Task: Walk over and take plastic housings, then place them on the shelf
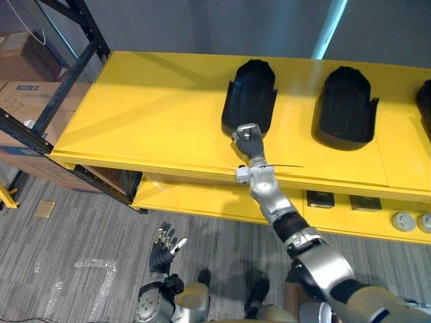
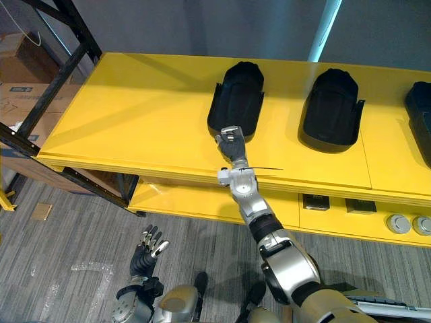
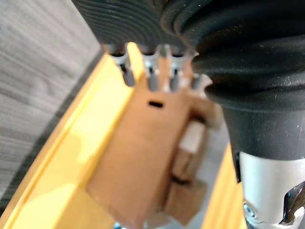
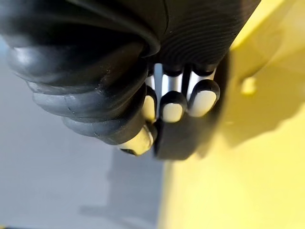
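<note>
Three black plastic housings lie on the yellow shelf [image 1: 148, 114]: a left housing [image 1: 250, 94], a middle housing [image 1: 345, 108] and a third housing [image 1: 425, 101] cut off at the right edge. My right hand [image 1: 248, 142] reaches over the shelf's front edge to the near end of the left housing. In the right wrist view its fingers [image 4: 172, 107] are curled with the thumb close by, pinching the housing's dark edge [image 4: 176, 138]. My left hand [image 1: 161, 249] hangs low over the floor, open with fingers spread, holding nothing.
A black rack frame [image 1: 74, 60] stands at the shelf's left end, with cardboard boxes [image 1: 27, 94] behind it. A lower yellow shelf [image 1: 202, 202] carries small square parts [image 1: 320, 199] and round parts [image 1: 404, 221]. Grey carpet [image 1: 81, 235] lies in front. A brown box [image 3: 138, 157] shows past the left fingers.
</note>
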